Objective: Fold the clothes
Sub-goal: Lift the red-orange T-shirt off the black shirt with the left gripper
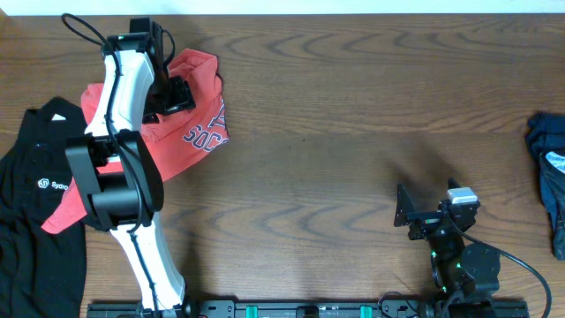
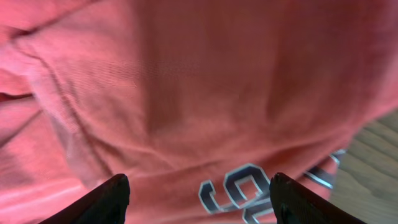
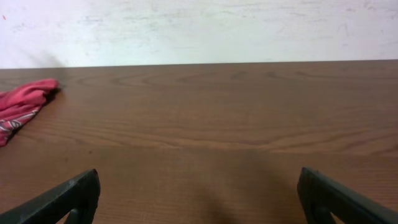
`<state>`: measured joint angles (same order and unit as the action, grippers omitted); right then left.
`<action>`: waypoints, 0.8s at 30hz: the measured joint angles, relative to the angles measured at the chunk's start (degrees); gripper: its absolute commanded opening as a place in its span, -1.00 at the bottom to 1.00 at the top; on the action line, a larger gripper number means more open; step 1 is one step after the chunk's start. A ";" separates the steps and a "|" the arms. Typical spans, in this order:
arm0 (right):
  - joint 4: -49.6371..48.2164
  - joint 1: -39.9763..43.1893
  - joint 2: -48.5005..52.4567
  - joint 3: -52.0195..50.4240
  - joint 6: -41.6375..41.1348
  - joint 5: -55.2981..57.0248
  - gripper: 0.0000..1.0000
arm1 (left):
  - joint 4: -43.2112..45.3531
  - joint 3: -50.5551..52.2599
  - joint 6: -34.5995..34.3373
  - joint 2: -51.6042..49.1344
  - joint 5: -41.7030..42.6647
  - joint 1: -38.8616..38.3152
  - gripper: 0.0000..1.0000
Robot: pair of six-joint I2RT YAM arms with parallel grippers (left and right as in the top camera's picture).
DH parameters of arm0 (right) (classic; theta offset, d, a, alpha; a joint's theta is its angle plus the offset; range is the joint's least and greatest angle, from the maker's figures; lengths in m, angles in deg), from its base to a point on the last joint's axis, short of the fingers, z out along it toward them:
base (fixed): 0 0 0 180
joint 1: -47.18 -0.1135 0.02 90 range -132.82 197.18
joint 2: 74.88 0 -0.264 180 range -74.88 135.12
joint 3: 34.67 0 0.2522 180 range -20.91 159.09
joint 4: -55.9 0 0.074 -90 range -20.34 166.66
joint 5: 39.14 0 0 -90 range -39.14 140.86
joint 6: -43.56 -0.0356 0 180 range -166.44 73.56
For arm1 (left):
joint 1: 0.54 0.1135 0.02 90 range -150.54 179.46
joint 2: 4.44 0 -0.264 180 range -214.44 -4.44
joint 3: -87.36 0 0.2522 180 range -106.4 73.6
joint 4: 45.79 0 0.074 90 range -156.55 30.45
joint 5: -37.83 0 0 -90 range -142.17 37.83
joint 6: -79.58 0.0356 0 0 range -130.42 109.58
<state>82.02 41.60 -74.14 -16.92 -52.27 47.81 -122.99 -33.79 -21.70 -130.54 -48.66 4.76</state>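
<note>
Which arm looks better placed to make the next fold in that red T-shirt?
The left. The left pincer hangs open directly over the red T-shirt, with its lettering showing just beneath. The right pincer, also open, sits over bare table, far across from the shirt.

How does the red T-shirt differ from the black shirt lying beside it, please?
The red T-shirt carries large outlined lettering; the black shirt bears only a small white logo. The red T-shirt lies bunched, partly under the left arm; the black shirt lies flatter, running off the picture's left edge. Both rest on the table's left side.
</note>
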 measured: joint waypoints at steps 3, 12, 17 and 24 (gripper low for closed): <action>0.00 0.00 0.00 0.00 0.00 0.00 0.98 | 0.00 0.00 0.00 -1.99 0.68 0.28 0.50; 0.00 0.00 0.00 0.00 0.02 0.02 0.98 | 0.63 0.00 0.55 -5.29 1.29 0.33 -0.88; 0.00 0.00 0.00 0.00 0.02 0.02 0.99 | 0.83 0.00 0.76 -5.29 1.31 0.33 -0.88; 0.00 0.00 0.00 0.00 0.02 0.00 0.99 | 2.03 0.00 0.94 -5.27 1.25 0.35 -0.88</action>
<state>82.02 41.60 -74.14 -16.92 -52.24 47.81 -120.95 -33.79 -20.76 -135.81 -47.42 5.11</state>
